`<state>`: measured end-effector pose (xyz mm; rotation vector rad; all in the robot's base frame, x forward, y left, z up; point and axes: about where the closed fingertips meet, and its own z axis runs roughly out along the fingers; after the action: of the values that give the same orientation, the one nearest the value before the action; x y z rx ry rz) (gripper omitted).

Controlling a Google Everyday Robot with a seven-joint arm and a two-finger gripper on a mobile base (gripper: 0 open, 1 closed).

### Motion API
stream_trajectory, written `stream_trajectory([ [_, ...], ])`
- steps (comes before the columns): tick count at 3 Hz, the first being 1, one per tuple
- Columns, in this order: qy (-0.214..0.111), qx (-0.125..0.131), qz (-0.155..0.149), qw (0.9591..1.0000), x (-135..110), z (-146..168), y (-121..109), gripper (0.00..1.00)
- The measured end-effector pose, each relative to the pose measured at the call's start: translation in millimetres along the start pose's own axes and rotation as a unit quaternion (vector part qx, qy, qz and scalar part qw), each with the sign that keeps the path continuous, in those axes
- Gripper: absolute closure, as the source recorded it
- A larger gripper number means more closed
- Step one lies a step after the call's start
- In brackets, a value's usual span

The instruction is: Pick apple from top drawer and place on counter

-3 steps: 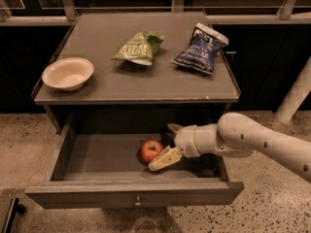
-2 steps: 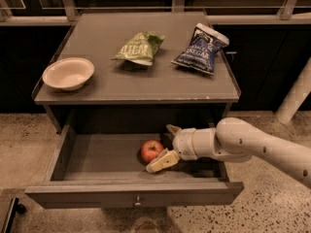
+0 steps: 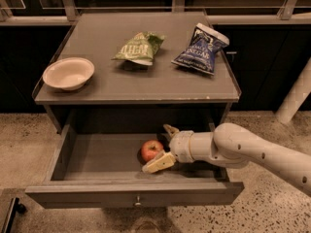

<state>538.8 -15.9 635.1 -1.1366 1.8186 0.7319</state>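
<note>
The top drawer [image 3: 97,196] stands pulled out, and the apple [image 3: 151,149] lies just right of its centre. The gripper [image 3: 156,148] reaches in from 3 o'clock, its fingers spread wide on either side of the apple, gripping nothing. Bare drawer floor stretches toward 9 o'clock. The counter [image 3: 160,89] has open surface along its 6 o'clock edge.

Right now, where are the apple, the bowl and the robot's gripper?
apple [image 3: 150,151]: camera view, middle of its red skin.
bowl [image 3: 68,73]: camera view, its pale inside.
gripper [image 3: 155,148]: camera view, midway between its open fingers, either side of the apple in the top drawer [image 3: 97,157].
</note>
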Motion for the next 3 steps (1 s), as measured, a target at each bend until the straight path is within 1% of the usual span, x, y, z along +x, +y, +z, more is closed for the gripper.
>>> stream_trajectory([
  [1,-0.016,-0.005,0.008,0.9998,1,9,8,0.00],
  [2,-0.027,-0.017,0.013,0.9994,1,23,16,0.00],
  [3,-0.033,-0.017,0.015,0.9992,4,33,19,0.00],
])
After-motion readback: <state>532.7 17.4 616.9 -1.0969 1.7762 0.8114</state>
